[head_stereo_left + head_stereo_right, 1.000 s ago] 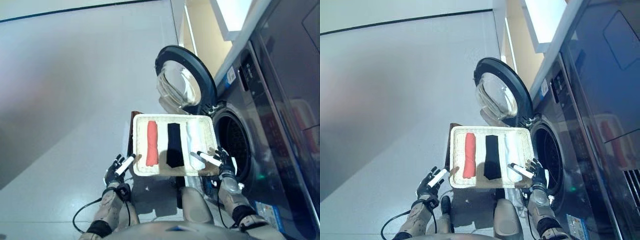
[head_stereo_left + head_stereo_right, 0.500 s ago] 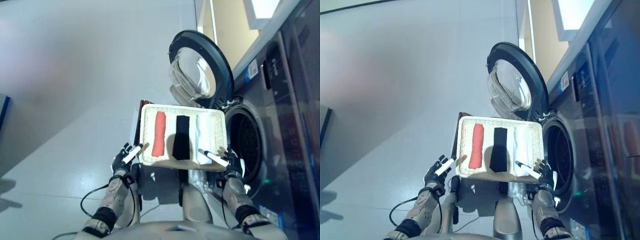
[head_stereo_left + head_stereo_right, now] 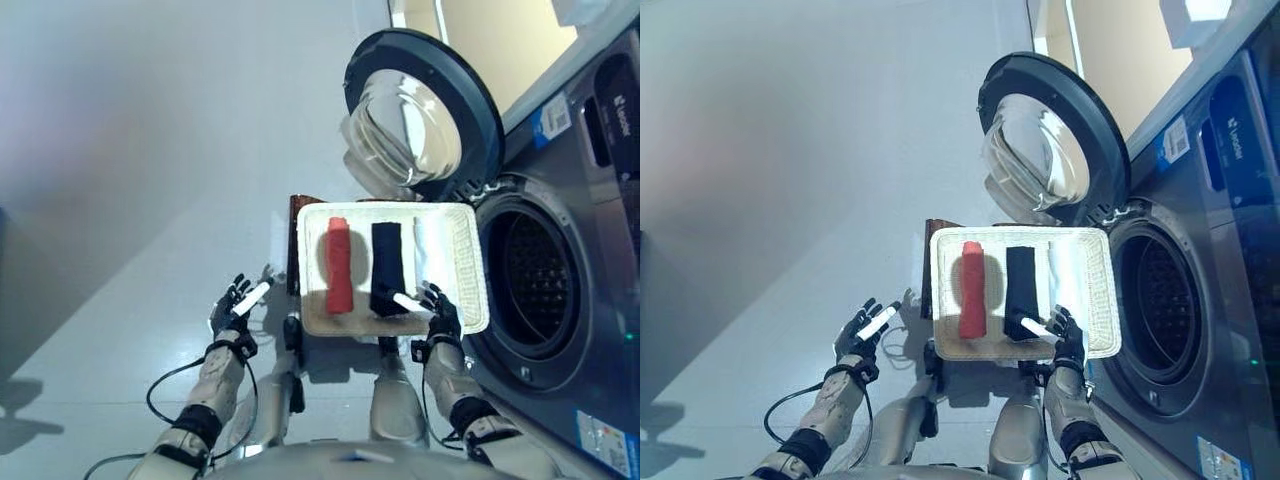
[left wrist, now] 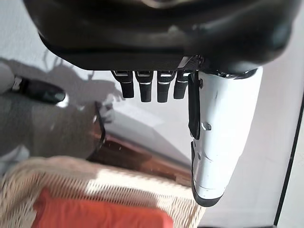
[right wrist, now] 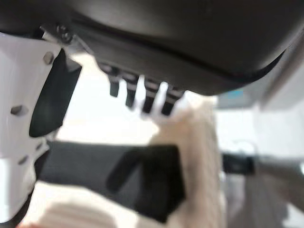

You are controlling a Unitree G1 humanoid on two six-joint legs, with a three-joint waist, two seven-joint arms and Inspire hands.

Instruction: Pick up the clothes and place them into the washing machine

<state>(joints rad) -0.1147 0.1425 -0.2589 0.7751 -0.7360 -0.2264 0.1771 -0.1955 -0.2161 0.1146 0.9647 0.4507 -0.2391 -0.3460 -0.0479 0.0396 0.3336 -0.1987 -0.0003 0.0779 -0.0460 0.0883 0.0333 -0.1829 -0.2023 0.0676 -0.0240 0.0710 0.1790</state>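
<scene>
**Pre-grasp: right hand over the tray, nothing picked yet**

Step in hand looks like the reach for the first piece. Right hand (image 3: 437,312) hovers at the near edge of the tray (image 3: 470,270), fingers (image 5: 142,92) released and straight, holding nothing. Black roll (image 3: 385,266) lies just past the fingertips, under the thumb in the wrist view; white roll (image 3: 424,244) lies beside it, on the washer side. Left hand (image 3: 232,305) hangs over the floor, apart from the tray, fingers (image 4: 145,88) also released, empty.

All three clothes are in the tray: red roll (image 3: 338,264) nearest the left fingers, black in the middle, white furthest. None in the drum (image 3: 538,272) yet.

Next move, my read: lower the right fingers onto the black or white roll, close round it, lift clear of the tray wall, then swing to the drum opening, which sits just beyond the tray on the right-hand side. Door (image 3: 422,118) is wide open, so the path looks free.

Materials: tray is pale woven mesh, rectangular, shallow raised rim, sitting on a dark brown stand (image 3: 294,245). Rolls are soft cloth in tight cylinders; likely to unroll or sag if pinched at one end. Door is a dark ring with a clear domed window.
</scene>
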